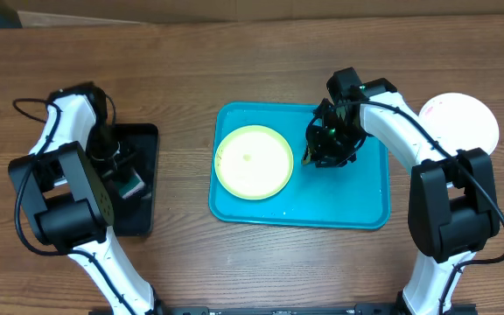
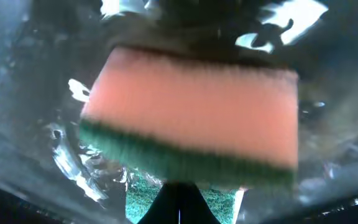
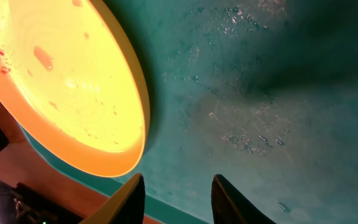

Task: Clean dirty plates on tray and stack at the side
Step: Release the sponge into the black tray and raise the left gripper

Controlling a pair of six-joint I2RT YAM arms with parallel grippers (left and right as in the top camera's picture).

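A yellow-green plate [image 1: 254,162] lies on the left half of the turquoise tray [image 1: 357,197]. In the right wrist view this plate [image 3: 61,81] shows small red smears near its far rim. My right gripper [image 1: 329,144] hovers low over the wet tray floor [image 3: 260,93], just right of the plate. It [image 3: 176,186] is open, with nothing between the fingers. A white plate [image 1: 459,122] rests on the table to the right of the tray. My left gripper [image 1: 125,175] is down in the black tray [image 1: 147,140], shut on a pink sponge with a green scouring layer [image 2: 191,118].
The black tray [image 2: 23,124] holds water that glistens around the sponge. It stands on the wooden table [image 1: 234,70] left of the turquoise tray. The right arm's links reach across between the white plate and the tray.
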